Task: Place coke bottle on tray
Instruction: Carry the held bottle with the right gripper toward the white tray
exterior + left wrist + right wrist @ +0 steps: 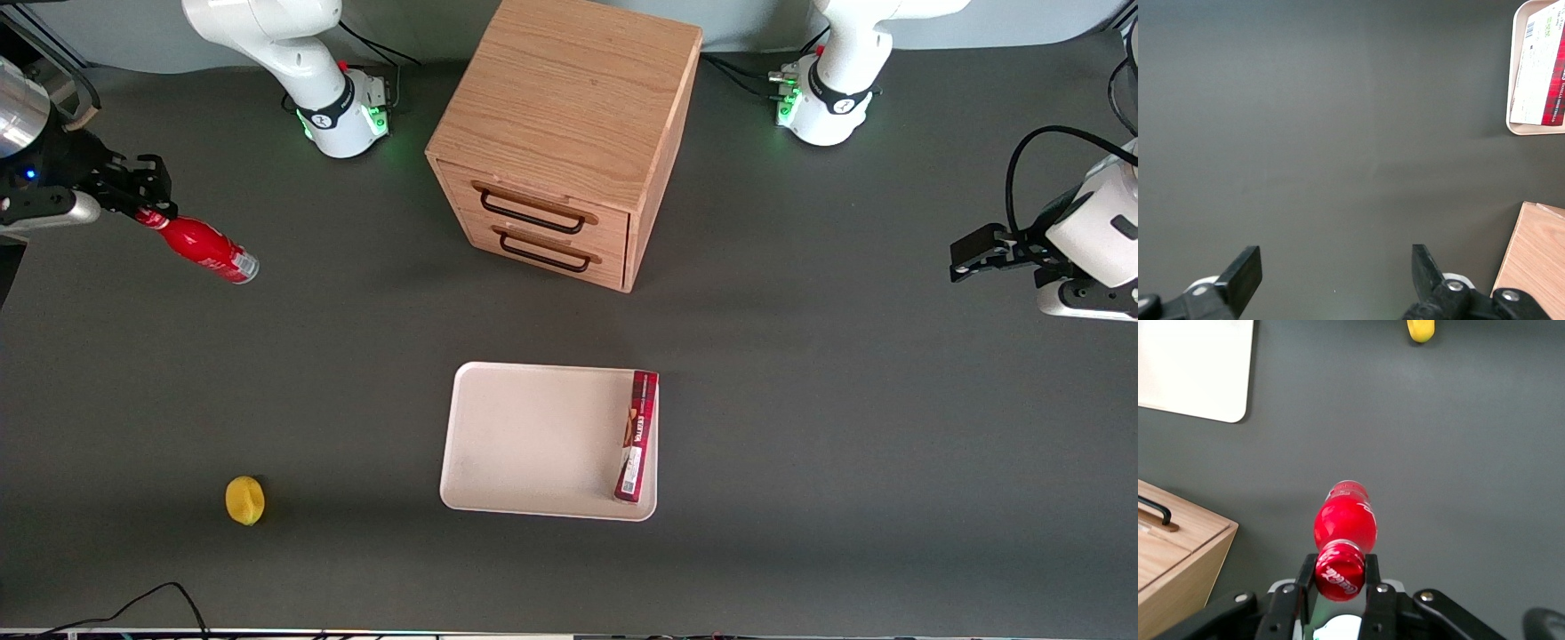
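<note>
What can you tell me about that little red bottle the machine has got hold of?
The coke bottle is small and glossy bright red, with white lettering on its red cap and a clear, silvery base. The gripper has its jaws shut on the cap end, at the working arm's end of the table. The bottle tilts, base lowest; that base is well clear of the table. It is well away from the cream tray.

lab | robot arm bases (342, 120) bolted to dark table (800, 462)

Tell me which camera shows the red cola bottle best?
The right wrist view: the coke bottle is large there, cap clamped in the gripper. The front view shows it smaller, tilted, toward the working arm's end. The left wrist view misses it.
</note>
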### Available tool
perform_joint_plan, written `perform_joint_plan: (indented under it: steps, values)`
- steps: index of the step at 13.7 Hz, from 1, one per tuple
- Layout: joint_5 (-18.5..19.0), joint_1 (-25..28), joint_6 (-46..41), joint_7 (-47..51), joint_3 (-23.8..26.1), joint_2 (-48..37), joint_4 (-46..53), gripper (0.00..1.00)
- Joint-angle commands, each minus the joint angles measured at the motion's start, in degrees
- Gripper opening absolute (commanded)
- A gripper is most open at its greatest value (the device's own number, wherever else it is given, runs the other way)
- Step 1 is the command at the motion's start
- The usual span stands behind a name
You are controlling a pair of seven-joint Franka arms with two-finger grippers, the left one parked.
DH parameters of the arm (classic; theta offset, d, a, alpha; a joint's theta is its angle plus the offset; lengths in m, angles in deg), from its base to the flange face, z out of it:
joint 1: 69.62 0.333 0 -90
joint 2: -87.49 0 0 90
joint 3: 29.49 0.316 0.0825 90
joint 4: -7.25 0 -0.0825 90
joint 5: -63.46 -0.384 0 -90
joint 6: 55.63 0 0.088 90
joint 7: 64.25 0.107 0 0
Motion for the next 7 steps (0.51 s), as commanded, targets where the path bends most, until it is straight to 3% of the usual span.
perform_joint_plan:
  steps: [1, 7]
  values:
    - [0.22, 0.28, -0.58, 6.32, 3.26, 12.43, 10.77, 0.00]
    - [1.01, 3.43, 5.83, 23.72, 8.55, 29.40, 22.91, 0.00]
